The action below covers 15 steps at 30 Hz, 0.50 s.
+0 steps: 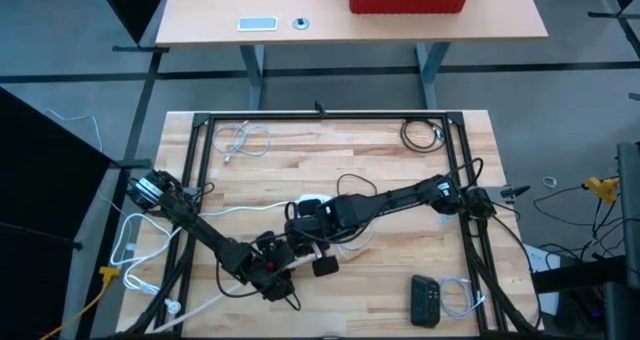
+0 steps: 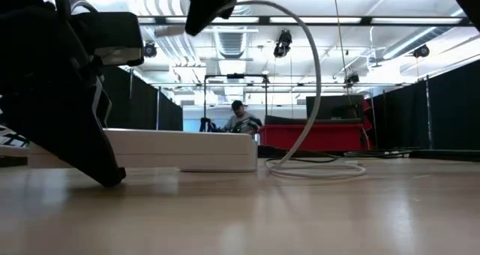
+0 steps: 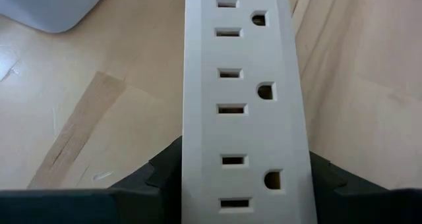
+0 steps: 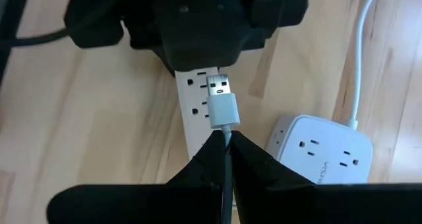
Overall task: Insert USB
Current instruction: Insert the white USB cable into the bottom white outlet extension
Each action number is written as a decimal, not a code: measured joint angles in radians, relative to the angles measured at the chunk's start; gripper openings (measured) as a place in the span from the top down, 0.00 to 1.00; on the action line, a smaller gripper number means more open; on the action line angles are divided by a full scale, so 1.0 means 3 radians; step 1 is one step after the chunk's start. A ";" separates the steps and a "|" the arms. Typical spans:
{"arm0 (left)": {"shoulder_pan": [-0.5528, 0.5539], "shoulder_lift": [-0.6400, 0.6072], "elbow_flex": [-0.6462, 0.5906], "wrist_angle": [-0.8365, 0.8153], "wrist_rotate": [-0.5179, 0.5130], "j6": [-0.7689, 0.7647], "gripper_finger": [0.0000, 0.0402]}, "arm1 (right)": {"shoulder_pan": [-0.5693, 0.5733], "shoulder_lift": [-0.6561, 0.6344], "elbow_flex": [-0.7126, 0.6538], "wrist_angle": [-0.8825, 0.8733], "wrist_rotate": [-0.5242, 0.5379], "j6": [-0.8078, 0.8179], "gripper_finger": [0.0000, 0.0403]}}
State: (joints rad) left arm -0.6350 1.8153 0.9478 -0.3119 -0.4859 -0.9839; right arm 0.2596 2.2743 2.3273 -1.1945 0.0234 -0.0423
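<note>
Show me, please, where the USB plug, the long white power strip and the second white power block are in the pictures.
USB plug point(image 4: 220, 87): right wrist view, on its metal tip.
long white power strip point(image 3: 241, 92): left wrist view, on its face between sockets.
second white power block point(image 4: 323, 155): right wrist view, on its top face.

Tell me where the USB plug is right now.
The USB plug is pinched in the right gripper, mid-table, hanging just above the white power strip that the left gripper holds.
</note>
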 joint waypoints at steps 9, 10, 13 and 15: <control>0.0012 -0.0002 0.0003 -0.0002 0.0087 -0.0035 0.57 | 0.0015 0.0056 -0.0006 0.0099 0.0012 -0.0121 1.00; 0.0013 -0.0003 0.0003 -0.0003 0.0093 -0.0039 0.57 | 0.0018 0.0055 -0.0007 0.0116 0.0011 -0.0126 1.00; 0.0017 -0.0003 0.0003 -0.0006 0.0099 -0.0042 0.57 | 0.0034 0.0045 -0.0007 0.0182 -0.0006 -0.0160 1.00; 0.0017 -0.0003 0.0003 -0.0006 0.0106 -0.0048 0.57 | 0.0037 0.0043 -0.0007 0.0241 -0.0066 -0.0171 1.00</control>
State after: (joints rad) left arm -0.6299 1.8145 0.9485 -0.3138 -0.4541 -0.9984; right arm 0.2707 2.2871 2.3253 -1.1222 0.0035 -0.0937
